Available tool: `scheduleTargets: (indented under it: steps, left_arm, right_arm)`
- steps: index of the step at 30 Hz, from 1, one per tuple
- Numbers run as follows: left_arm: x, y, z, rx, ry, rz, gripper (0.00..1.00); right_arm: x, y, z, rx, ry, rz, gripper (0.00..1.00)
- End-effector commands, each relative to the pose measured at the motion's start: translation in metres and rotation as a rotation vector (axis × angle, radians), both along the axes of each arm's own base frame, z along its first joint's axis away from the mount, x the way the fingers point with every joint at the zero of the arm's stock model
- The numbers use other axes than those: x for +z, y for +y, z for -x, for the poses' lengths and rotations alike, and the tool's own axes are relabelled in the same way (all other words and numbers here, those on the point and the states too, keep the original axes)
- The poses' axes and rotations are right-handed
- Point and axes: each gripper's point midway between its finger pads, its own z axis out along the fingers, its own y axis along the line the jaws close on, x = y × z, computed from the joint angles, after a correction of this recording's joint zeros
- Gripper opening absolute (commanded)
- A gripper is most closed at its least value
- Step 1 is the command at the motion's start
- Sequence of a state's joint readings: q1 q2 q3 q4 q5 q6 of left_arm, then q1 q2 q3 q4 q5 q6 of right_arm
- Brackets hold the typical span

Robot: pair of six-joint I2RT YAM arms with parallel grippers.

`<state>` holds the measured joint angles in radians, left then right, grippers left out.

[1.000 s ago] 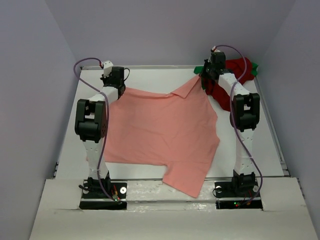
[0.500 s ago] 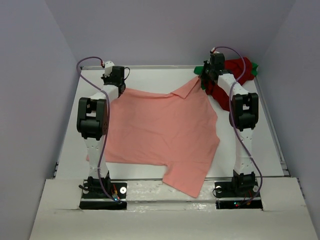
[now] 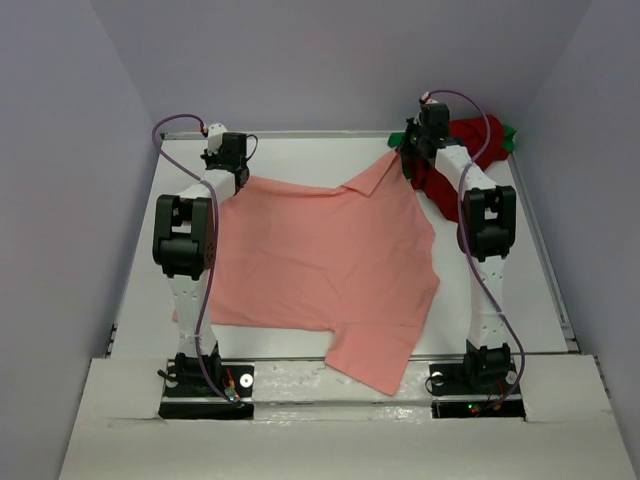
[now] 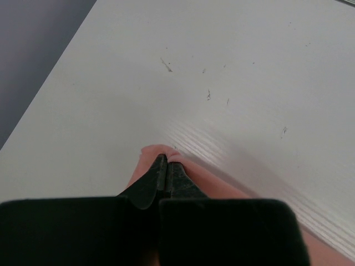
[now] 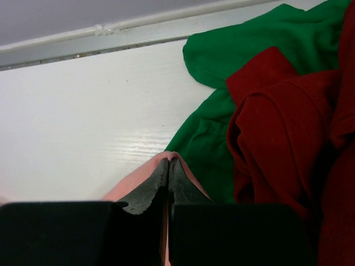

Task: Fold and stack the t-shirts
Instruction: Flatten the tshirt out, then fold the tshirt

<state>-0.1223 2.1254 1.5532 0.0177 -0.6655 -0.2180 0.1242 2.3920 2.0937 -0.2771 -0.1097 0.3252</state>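
— So, overhead?
— The salmon-pink shirt (image 3: 320,270) lies spread mid-frame on the tabletop (image 3: 300,150), its upper corners pinched, likely to pull it flat.
— Left wrist?
— The left pincer (image 4: 166,162) is clenched on its corner.
— Right wrist?
— The right pincer (image 5: 168,162) likewise; dark red shirt (image 5: 277,122) and green shirt (image 5: 249,33) are heaped at right.

Salmon-pink t-shirt (image 3: 320,260) spread out (mostly flat).

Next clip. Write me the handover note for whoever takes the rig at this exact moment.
Left tool: shut on the pink shirt, far left corner.
Right tool: shut on its far right corner.
Pink shirt: spread out on the table, unfolded.
Red shirt and green shirt: bunched together in the far right corner, red on top.
Done: nothing folded or stacked.
Left: fold all three, then stack.
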Motion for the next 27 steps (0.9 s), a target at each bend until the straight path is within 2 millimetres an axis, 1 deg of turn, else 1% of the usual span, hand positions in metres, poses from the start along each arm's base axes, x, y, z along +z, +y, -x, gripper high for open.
scheduleTargets:
  steps: [1,5,6,9,10,13,14,15,16,17,18,19,20,21,22,23,24,25,26,27]
  left_arm:
    - [0.023,0.005,-0.011,0.022,-0.062,-0.002,0.00]
    - [0.025,0.004,-0.009,0.021,-0.071,0.006,0.00]
    - [0.028,0.004,-0.008,0.020,-0.079,0.010,0.00]
    - [0.028,0.004,-0.005,0.014,-0.078,0.013,0.00]
    - [0.030,0.003,-0.005,0.009,-0.079,0.011,0.00]
    - [0.030,0.004,-0.003,0.009,-0.065,0.002,0.00]
    - [0.029,0.005,-0.003,0.009,-0.062,0.000,0.00]
    - [0.030,0.006,-0.002,0.014,-0.060,-0.004,0.00]
    - [0.029,0.006,-0.001,0.015,-0.051,-0.009,0.00]
    - [0.029,0.008,0.000,0.019,-0.050,-0.011,0.00]
    - [0.029,0.008,0.001,0.022,-0.046,-0.014,0.00]
    - [0.028,0.010,0.002,0.026,-0.041,-0.015,0.00]
    - [0.028,0.010,0.003,0.025,-0.037,-0.014,0.00]
    - [0.027,0.010,0.003,0.024,-0.037,-0.008,0.00]
    - [0.027,0.010,0.004,0.021,-0.038,-0.003,0.00]
    - [0.027,0.011,0.005,0.022,-0.037,-0.002,0.00]
    - [0.028,0.011,0.006,0.024,-0.041,0.002,0.00]
    - [0.028,0.012,0.007,0.024,-0.042,0.005,0.00]
    - [0.030,0.012,0.007,0.026,-0.045,0.006,0.00]
    - [0.032,0.013,0.008,0.025,-0.047,0.005,0.00]
  right_arm:
    - [0.011,0.001,-0.012,0.016,-0.048,-0.019,0.00]
    - [0.008,0.004,-0.009,0.033,-0.038,-0.030,0.00]
    - [0.013,0.005,-0.008,0.037,-0.044,-0.034,0.00]
    - [0.015,0.007,-0.003,0.050,-0.039,-0.041,0.00]
    - [0.022,0.007,-0.002,0.051,-0.048,-0.042,0.00]
    - [0.025,0.008,0.003,0.058,-0.045,-0.044,0.00]
    - [0.028,0.008,0.005,0.059,-0.046,-0.045,0.00]
    - [0.036,0.008,0.008,0.062,-0.056,-0.048,0.00]
    - [0.034,0.007,0.012,0.063,-0.047,-0.044,0.00]
    - [0.038,0.006,0.017,0.061,-0.048,-0.039,0.00]
    - [0.046,0.005,0.017,0.060,-0.062,-0.038,0.00]
    - [0.043,0.004,0.022,0.060,-0.051,-0.030,0.00]
    - [0.045,0.003,0.025,0.061,-0.054,-0.025,0.00]
    - [0.056,0.002,0.028,0.060,-0.072,-0.021,0.00]
    - [0.052,0.000,0.033,0.057,-0.061,-0.015,0.00]
    - [0.055,0.000,0.035,0.057,-0.066,-0.012,0.00]
    - [0.069,-0.001,0.038,0.058,-0.095,-0.010,0.00]
    - [0.066,-0.002,0.042,0.059,-0.093,-0.006,0.00]
    - [0.069,-0.003,0.044,0.058,-0.099,-0.005,0.00]
    - [0.080,-0.003,0.047,0.061,-0.120,-0.001,0.00]
